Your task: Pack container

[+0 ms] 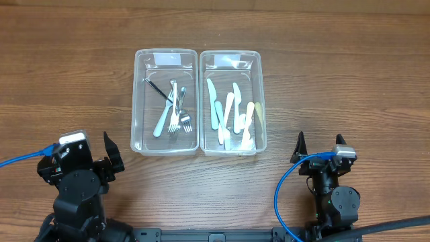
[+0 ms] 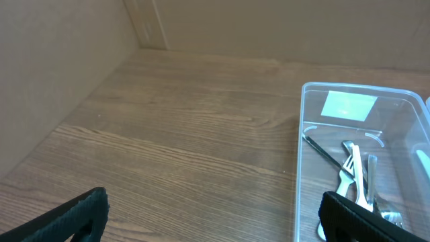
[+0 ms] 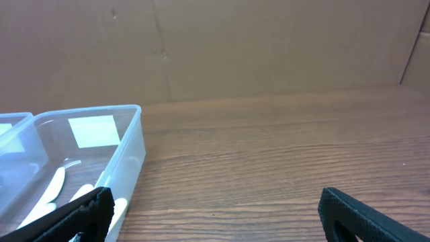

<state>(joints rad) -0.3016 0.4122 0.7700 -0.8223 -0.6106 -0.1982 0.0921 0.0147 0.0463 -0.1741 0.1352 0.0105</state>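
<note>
Two clear plastic containers stand side by side at the table's middle. The left container [image 1: 138, 101] holds metal forks [image 1: 180, 114], pale plastic forks and a thin black stick; it also shows in the left wrist view [image 2: 300, 168]. The right container [image 1: 261, 101] holds several pale plastic knives and spoons [image 1: 228, 114]; it also shows in the right wrist view [image 3: 127, 158]. My left gripper [image 1: 107, 151] is open and empty near the front left, short of the left container. My right gripper [image 1: 319, 146] is open and empty at the front right, beside the right container.
Brown cardboard walls close in the far and left sides [image 2: 60, 54]. A blue cable runs from each wrist, on the left [image 1: 23, 158] and on the right [image 1: 285, 185]. Bare wood table [image 1: 336, 67] surrounds the containers.
</note>
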